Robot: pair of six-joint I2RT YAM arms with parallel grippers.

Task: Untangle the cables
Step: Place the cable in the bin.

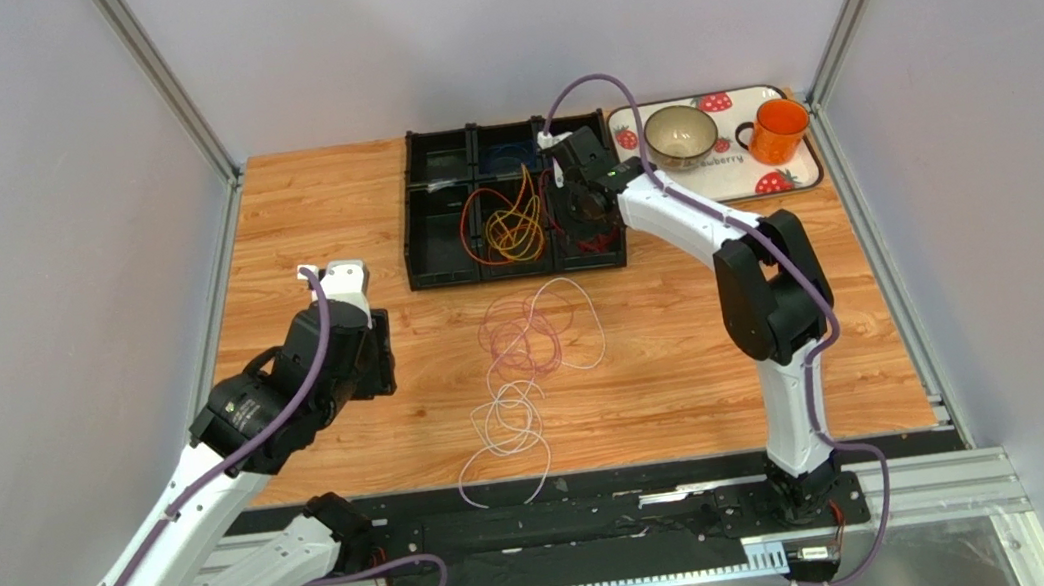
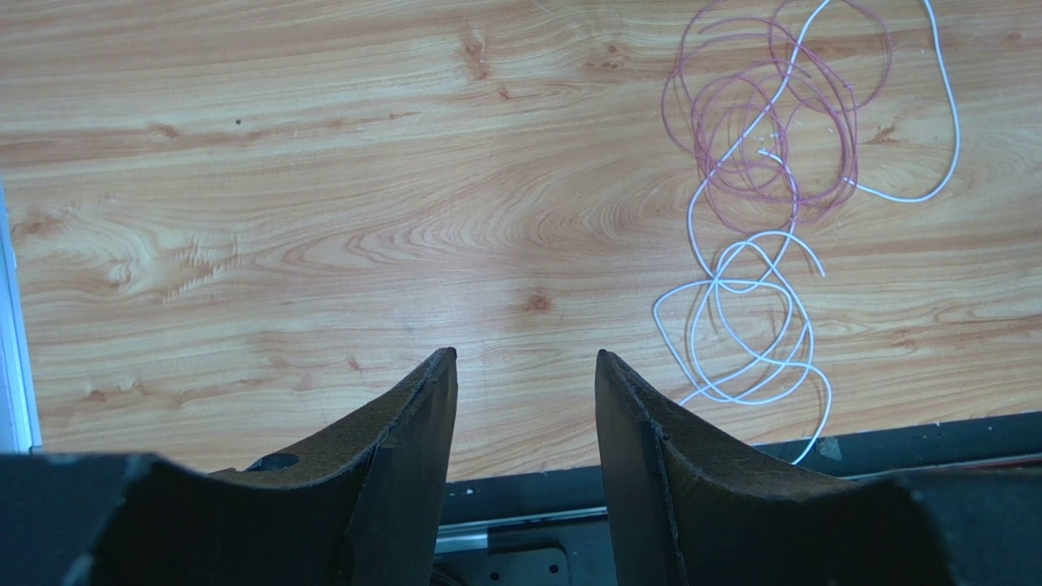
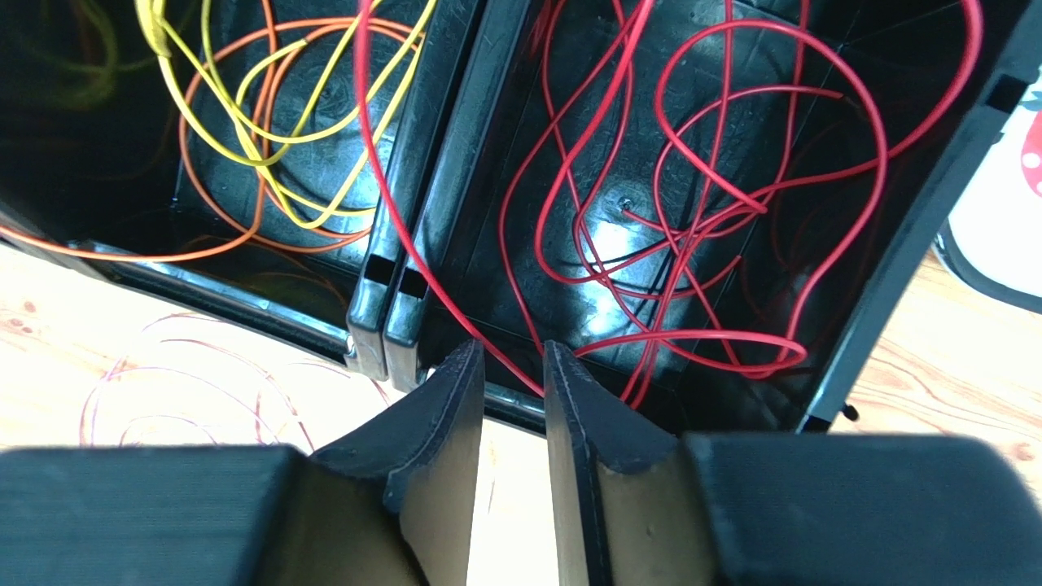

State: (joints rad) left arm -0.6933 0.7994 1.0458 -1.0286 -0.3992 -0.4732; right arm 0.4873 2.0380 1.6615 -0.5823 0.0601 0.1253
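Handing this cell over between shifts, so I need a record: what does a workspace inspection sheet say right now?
Surface: wooden table.
Job's things: red cables in the near-right compartment of the black organizer; orange and yellow cables in the next; pink cables and white cables tangled on the table.
Clutter: strawberry tray holding bowl, orange mug.
Grippers: left gripper open over bare wood; right gripper narrowly open at the organizer's edge.
Cables: purple harness along each arm.
Surroundings: grey walls.

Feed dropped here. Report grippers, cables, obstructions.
Left gripper open, empty, over bare table. Right gripper jaws narrow at red cables in black tray; grip unclear. Pink and white cables tangled on table. Nothing blocking.
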